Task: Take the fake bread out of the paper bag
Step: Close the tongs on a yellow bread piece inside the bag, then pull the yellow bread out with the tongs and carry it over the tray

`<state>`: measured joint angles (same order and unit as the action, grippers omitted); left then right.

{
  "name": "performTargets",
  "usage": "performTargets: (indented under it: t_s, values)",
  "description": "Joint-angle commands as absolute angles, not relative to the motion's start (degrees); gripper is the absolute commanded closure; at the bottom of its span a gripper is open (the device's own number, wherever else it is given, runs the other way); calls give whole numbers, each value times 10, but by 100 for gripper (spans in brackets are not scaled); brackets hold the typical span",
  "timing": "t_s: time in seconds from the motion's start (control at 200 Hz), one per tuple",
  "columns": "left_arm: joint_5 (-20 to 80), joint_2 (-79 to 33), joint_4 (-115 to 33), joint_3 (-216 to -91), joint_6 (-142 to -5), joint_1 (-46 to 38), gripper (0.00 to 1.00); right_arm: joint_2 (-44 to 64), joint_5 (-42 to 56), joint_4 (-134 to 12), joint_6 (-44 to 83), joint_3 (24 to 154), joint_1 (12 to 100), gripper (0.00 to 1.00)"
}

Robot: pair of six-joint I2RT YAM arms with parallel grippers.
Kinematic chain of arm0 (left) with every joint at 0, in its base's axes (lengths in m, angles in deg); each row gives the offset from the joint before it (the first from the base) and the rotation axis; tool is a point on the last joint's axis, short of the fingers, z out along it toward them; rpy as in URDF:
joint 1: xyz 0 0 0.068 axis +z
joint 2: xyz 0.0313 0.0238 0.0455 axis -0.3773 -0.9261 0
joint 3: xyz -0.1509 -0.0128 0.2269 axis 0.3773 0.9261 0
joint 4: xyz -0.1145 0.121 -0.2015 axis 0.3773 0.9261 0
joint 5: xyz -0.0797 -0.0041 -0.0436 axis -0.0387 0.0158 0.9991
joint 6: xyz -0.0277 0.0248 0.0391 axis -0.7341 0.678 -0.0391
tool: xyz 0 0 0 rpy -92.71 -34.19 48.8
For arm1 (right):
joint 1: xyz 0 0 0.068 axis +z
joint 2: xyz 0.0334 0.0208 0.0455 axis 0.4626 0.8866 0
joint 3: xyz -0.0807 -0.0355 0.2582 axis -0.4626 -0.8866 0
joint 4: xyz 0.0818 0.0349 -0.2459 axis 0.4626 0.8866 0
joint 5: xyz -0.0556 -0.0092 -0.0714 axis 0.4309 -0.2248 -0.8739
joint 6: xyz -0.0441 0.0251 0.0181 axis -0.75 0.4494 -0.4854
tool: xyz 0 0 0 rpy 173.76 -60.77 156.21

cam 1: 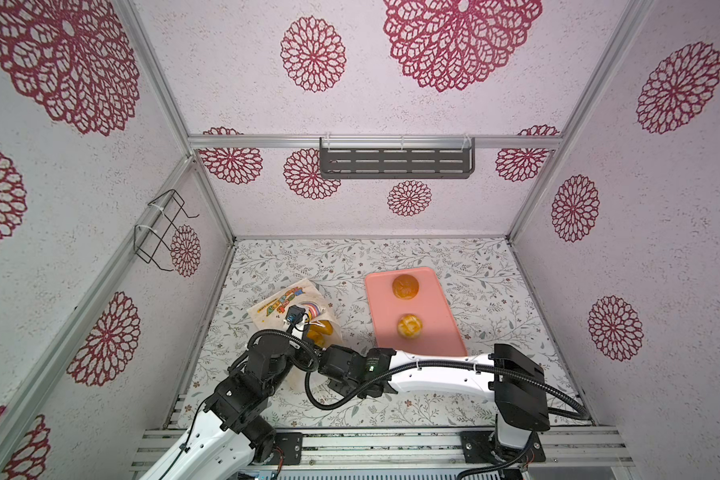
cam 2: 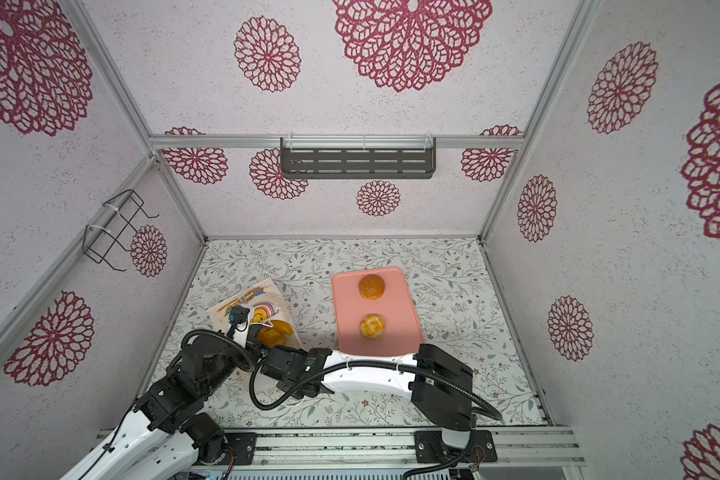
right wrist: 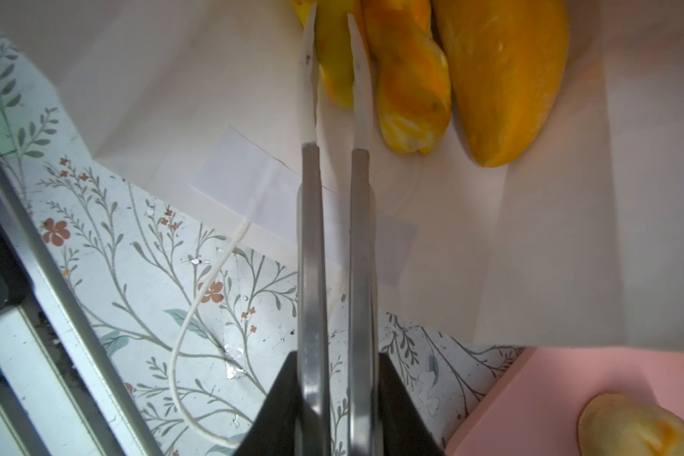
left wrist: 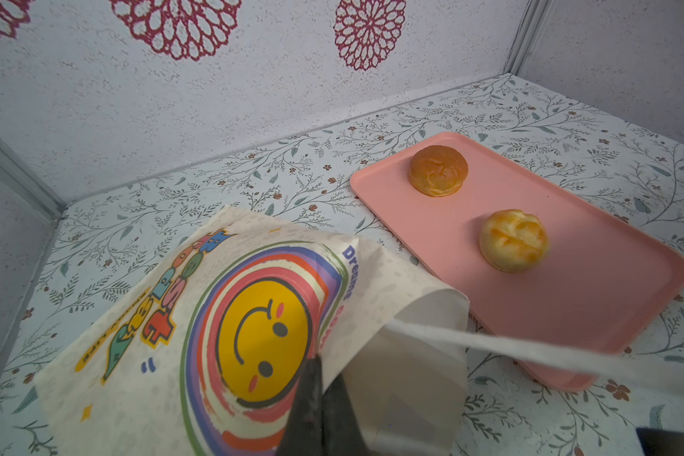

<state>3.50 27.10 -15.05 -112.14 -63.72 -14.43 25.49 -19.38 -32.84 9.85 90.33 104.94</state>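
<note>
— Paper bag (left wrist: 166, 316) lies on its side on the table (left wrist: 253, 177); why does its mouth gape?

— Left end effector (left wrist: 316, 367) is pressed together on the upper lip, holding it up, I judge, so the right can reach in; right end effector (right wrist: 331, 23), inside the mouth, pinches a yellow roll (right wrist: 334, 79); braided stick (right wrist: 411, 91) and long loaf (right wrist: 506, 79) lie just beside its tips.

— Anything unverified?

— Bag's depth beyond those tips is cut off, so the remaining count is unknown; both top views hide the right end effector behind the arms (cam 1: 292, 357).
</note>
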Motion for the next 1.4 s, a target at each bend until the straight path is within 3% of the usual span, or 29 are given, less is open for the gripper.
performTargets:
  t_s: [0.0,0.335,0.686,1.216,1.396]
  values:
    - [30,278,-167,-1126,-635,-143,100,212,-176,-336,121,889,1055,97]
    - [7,281,-165,-1127,-643,-143,100,67,-135,-325,234,779,1070,100]
    - [-99,294,-140,-1131,-662,-141,100,-141,-116,-313,381,631,1073,100]
    - [-175,333,-100,-1134,-680,-133,100,-413,-204,-196,538,606,1072,100]
    - [-161,341,-98,-1134,-686,-132,100,-472,-299,-122,610,621,1071,100]
